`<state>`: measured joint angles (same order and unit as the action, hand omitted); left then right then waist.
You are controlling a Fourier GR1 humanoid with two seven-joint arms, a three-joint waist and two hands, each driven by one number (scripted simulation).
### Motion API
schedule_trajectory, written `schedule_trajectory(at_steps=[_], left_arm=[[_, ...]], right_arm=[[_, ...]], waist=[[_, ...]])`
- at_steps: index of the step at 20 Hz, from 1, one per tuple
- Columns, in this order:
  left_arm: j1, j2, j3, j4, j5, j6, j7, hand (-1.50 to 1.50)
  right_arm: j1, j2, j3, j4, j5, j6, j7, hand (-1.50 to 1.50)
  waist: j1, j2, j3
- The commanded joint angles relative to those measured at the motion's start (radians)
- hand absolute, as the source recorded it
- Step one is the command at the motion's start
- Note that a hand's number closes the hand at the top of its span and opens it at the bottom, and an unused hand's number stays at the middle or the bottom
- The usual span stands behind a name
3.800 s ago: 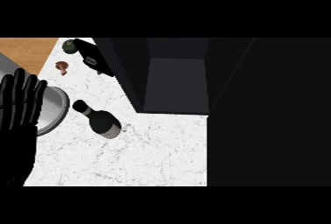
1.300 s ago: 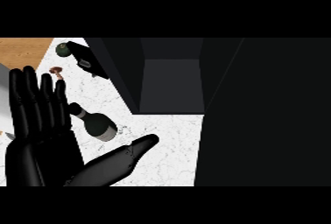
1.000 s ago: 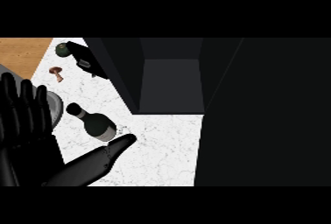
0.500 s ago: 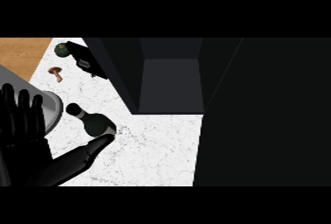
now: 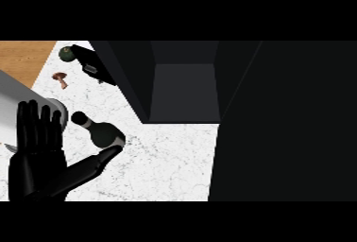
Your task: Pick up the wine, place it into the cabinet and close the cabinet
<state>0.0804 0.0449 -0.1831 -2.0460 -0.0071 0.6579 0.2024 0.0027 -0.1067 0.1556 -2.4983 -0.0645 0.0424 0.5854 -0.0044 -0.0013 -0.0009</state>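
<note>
Now the left hand spreads its fingers wide, thumb tip over the wine bottle lying on the table. Moments earlier, the thumb was in about the same place.

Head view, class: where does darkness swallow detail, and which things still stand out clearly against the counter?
Head view: the whole right side is near black, so the cabinet interior shows only a dim grey panel; the black left hand and dark wine bottle read sharply against the pale marble counter; no glare appears, and the right hand is not visible.
</note>
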Motion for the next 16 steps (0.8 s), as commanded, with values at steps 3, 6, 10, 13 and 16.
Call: schedule_trajectory(at_steps=[3,6,10,13,16], left_arm=[[-0.002,-0.043,0.076,0.212,0.118,-0.055,-0.231,-1.50],[-0.010,-0.044,0.071,0.224,0.098,-0.019,-0.270,-1.50],[0.010,-0.044,0.125,0.314,0.169,-0.084,-0.365,-1.50],[0.027,-0.044,0.169,0.360,0.215,-0.156,-0.409,-1.50],[0.028,-0.042,0.174,0.320,0.205,-0.152,-0.360,-1.50]], right_arm=[[-0.002,0.000,-0.045,-0.065,-0.068,0.010,0.004,-1.50],[0.004,0.004,-0.021,-0.146,-0.070,-0.007,0.078,-1.50],[0.000,-0.015,-0.050,-0.157,-0.089,0.001,0.111,-1.50],[0.010,0.012,-0.019,-0.117,-0.052,0.007,0.047,-1.50],[-0.021,0.032,0.043,-0.113,0.025,-0.012,0.071,-1.50]], waist=[[-0.001,0.002,0.000],[-0.003,0.000,0.000],[-0.001,0.000,0.000],[-0.001,0.001,0.000],[0.003,0.000,0.001]])
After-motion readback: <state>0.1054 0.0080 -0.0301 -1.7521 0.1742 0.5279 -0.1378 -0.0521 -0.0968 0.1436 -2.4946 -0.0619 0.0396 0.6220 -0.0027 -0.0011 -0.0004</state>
